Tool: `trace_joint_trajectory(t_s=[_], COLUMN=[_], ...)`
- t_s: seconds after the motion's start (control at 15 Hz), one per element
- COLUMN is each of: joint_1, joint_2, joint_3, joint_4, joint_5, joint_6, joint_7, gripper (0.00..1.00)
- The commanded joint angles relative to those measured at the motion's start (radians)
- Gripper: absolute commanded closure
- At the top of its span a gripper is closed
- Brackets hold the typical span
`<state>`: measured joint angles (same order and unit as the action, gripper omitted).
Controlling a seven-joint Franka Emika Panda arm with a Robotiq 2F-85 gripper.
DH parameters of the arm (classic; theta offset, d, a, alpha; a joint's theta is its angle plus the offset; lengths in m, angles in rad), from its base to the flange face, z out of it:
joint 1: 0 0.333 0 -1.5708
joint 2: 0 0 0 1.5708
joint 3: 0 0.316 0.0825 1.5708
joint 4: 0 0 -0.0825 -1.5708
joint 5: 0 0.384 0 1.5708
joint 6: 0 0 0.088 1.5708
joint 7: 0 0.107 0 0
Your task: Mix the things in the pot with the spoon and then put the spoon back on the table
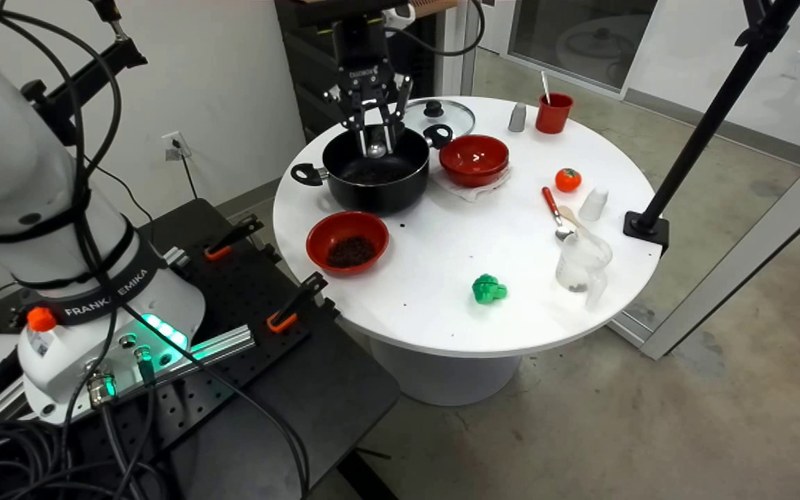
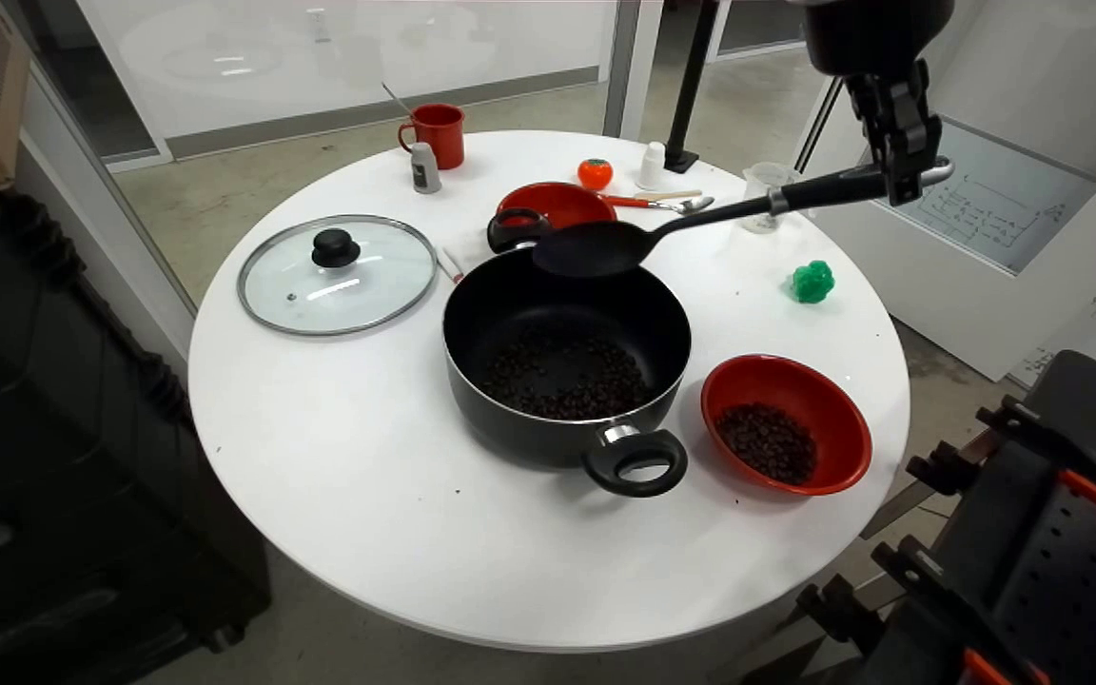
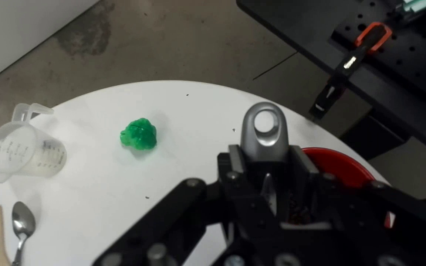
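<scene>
End effector (image 3: 268,159): clamped on the handle of one black spoon (image 2: 596,249). Spoon: tilted slightly, its bowl raised over the far side of the pot (image 2: 510,433), exact height unclear. Pot: on the bench (image 2: 348,476), dark bean-like pieces (image 2: 600,392) across its floor. Step, presumably stirring: centre, steepen, lower gently, sweep slow circles without shoving the walls.

you get a bright, evenly lit round white table (image 1: 428,278) in both exterior views, while the inside of the wide black round pot (image 2: 557,309) is nearly black. you catch glare on the round glass lid (image 2: 348,300) and shine on a glossy red bowl (image 1: 473,163). green light glows on the white robot base (image 1: 84,337). in your wrist view, the black metal gripper (image 3: 268,159) blurs toward the bottom, and a faint shadow lies beside the green broccoli-shaped toy (image 3: 139,135).
</scene>
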<state>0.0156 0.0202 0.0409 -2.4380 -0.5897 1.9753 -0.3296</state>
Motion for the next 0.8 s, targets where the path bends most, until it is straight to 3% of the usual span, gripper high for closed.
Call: trace_joint_trajectory(t_s=[0.0,0.4,0.73], joint_1=[0.061,0.146,0.206], joint_2=[0.069,0.275,0.42], joint_3=[0.047,0.094,0.1], joint_4=[-0.006,0.057,0.15], joint_5=[-0.092,-0.166,-0.142], joint_6=[-0.083,-0.21,-0.344], joint_7=[0.058,0.25,0.419], gripper=[0.92,0.92,0.92])
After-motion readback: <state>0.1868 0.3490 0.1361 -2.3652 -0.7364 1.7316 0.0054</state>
